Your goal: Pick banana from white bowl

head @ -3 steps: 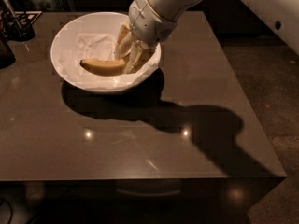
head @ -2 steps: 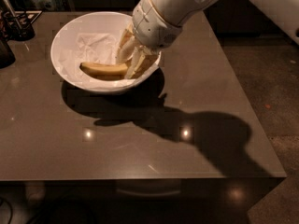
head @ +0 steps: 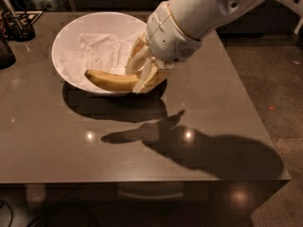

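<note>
Gripping banana (head: 110,81) w/ end effector (head: 140,75) at white bowl (head: 71,37) rim

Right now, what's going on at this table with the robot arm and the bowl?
The robot's single arm reaches out over the white bowl on the dark table. Its gripper is at the right end of the banana, which hangs in the air over the bowl's near side in front of some crumpled white paper. The banana is already lifted out of the bowl.
</note>
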You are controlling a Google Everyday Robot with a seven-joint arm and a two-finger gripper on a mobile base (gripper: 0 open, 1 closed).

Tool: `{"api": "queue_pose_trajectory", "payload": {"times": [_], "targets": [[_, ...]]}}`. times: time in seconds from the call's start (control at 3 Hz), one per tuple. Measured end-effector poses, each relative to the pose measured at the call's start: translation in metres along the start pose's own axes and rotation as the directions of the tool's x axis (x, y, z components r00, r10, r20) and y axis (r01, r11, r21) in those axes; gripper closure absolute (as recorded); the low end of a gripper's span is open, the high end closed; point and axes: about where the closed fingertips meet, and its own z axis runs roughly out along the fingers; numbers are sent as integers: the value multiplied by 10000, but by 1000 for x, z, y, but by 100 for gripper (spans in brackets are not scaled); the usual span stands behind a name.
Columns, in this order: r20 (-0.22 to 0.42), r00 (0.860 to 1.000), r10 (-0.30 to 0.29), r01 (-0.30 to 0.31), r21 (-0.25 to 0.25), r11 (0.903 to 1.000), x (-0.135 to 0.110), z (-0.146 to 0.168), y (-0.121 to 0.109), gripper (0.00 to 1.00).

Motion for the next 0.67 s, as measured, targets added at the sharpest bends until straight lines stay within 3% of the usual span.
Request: {"api": "queue_pose_trajectory", "payload": {"times": [0.33, 0.67], "targets": [[123, 9981, 599, -601, 172, 9980, -6, 0, 24, 100], [123, 9981, 599, -601, 172, 9980, -6, 0, 24, 100]]}}
